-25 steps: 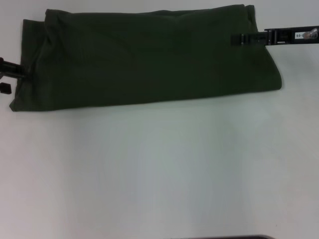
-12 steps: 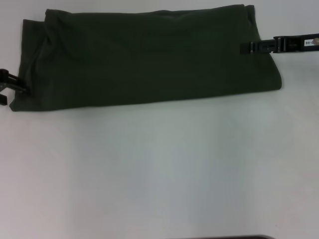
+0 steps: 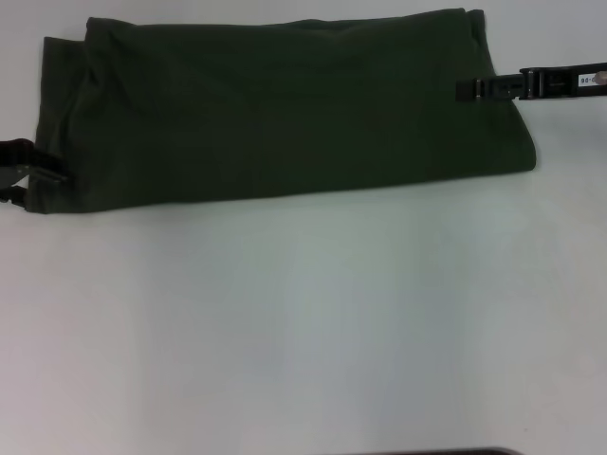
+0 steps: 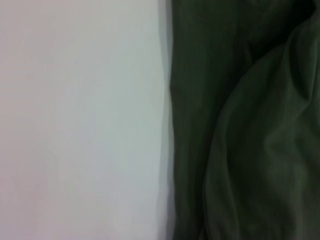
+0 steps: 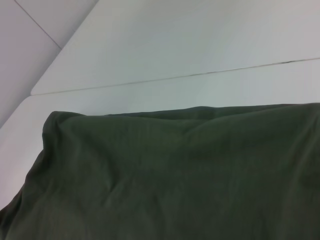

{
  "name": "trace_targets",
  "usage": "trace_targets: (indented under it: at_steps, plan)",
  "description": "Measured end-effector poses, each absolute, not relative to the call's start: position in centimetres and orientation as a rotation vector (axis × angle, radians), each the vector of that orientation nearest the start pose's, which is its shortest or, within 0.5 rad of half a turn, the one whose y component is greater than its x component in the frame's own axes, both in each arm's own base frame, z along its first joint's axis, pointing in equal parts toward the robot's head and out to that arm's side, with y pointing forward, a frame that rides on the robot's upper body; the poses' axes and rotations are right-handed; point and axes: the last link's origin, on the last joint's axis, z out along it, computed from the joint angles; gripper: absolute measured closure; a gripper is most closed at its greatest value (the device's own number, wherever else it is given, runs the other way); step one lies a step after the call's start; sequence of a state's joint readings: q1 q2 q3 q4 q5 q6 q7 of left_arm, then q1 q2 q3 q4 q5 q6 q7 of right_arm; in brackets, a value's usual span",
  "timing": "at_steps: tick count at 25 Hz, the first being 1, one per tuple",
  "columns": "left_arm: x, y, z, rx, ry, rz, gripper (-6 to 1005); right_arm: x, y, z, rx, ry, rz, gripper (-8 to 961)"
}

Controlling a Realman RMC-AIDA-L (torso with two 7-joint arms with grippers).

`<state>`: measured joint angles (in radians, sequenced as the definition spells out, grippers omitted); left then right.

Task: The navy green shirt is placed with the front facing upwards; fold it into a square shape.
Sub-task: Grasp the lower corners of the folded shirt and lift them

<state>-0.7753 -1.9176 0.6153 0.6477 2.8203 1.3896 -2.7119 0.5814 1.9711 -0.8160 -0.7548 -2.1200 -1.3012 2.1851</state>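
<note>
The left gripper [image 3: 28, 175] and right gripper [image 3: 467, 90] flank the navy green shirt [image 3: 285, 109], a long band on the bench [image 3: 303, 322], probably for an end-to-end fold; the left jaws are part open, the right jaws' state can't be told.

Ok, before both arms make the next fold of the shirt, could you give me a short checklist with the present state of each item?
1. The navy green shirt is already folded into a long band across the table: ok.
2. Left gripper is at the band's left end: ok, it is at the near corner there.
3. Right gripper is at the band's right end: ok, it reaches over the right edge.
4. Each gripper really holds cloth: not ok, neither has gripped it; the left is still open, the right jaws' state can't be told.
5. Cloth lies flat: not ok, the left wrist view shows a soft ridge near the left end.
6. Shape is square: not ok, the band is much wider than deep, so a fold across is probably still needed.
</note>
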Motion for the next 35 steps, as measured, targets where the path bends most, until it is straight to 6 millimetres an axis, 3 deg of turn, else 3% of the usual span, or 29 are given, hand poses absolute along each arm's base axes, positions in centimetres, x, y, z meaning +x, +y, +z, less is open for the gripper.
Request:
trace_targets:
  at_steps: [16,21,27,32,35]
  plan:
    - [-30.6,39.4,5.1,2.65,2.427,-0.38,485,28.2,38.3,4.7,-2.312,1.425,0.447,41]
    - [-30.3,39.3,5.4,2.636,2.408,-0.378,683,28.9,38.1,5.5,-2.285,1.474,0.4,42]
    - [-30.0,38.9,6.2,2.626,2.381,-0.404,949,30.3,37.5,8.0,-2.217,1.578,0.163,44]
    - [-30.0,38.7,6.6,2.626,2.377,-0.404,983,31.0,36.9,8.6,-2.17,1.652,-0.008,46]
    - [-29.9,38.8,6.6,2.633,2.369,-0.404,996,30.9,37.0,8.2,-2.171,1.652,-0.005,47]
